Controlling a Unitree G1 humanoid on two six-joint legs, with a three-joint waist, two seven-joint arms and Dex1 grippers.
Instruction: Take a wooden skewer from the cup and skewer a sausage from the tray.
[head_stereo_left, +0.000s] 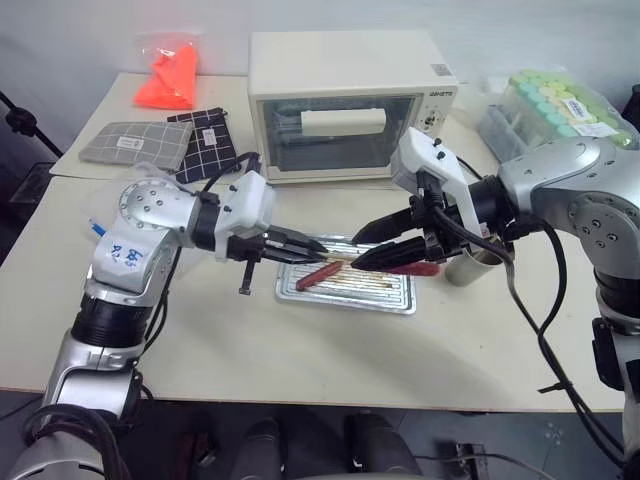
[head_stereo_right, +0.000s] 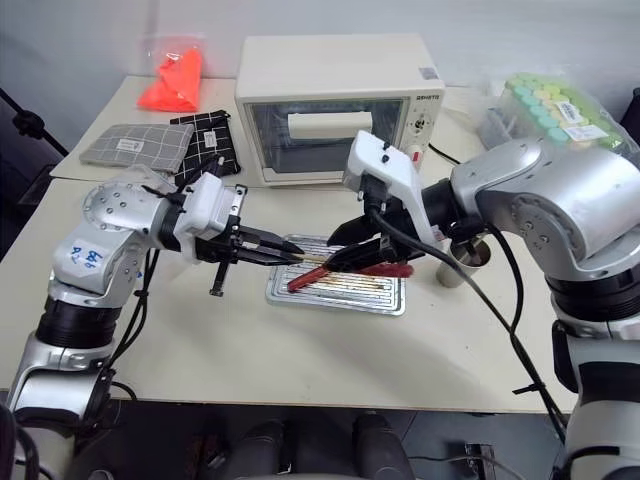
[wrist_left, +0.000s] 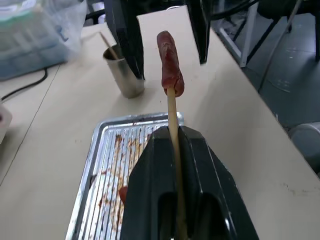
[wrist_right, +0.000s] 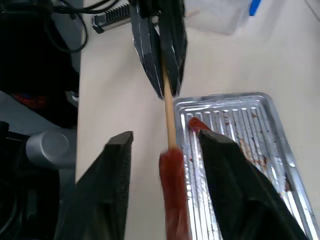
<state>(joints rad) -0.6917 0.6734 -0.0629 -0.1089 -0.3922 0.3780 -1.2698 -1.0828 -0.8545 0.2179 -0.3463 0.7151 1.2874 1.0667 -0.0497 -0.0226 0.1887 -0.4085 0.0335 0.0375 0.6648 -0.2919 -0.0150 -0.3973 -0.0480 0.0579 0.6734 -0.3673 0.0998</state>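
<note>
My left gripper is shut on the wooden skewer, holding it about level over the tray. A reddish-brown sausage is stuck on the skewer's far end. My right gripper is open around that sausage, one finger on each side with a gap to it. A second sausage lies tilted in the stained tray. The steel cup stands just right of the tray, behind my right gripper, with a stick leaning in it.
A cream toaster oven stands behind the tray. A clear box of green-capped tubes sits at the back right. Checked cloth pouches and an orange bag lie at the back left. A black cable hangs from my right arm toward the table's front edge.
</note>
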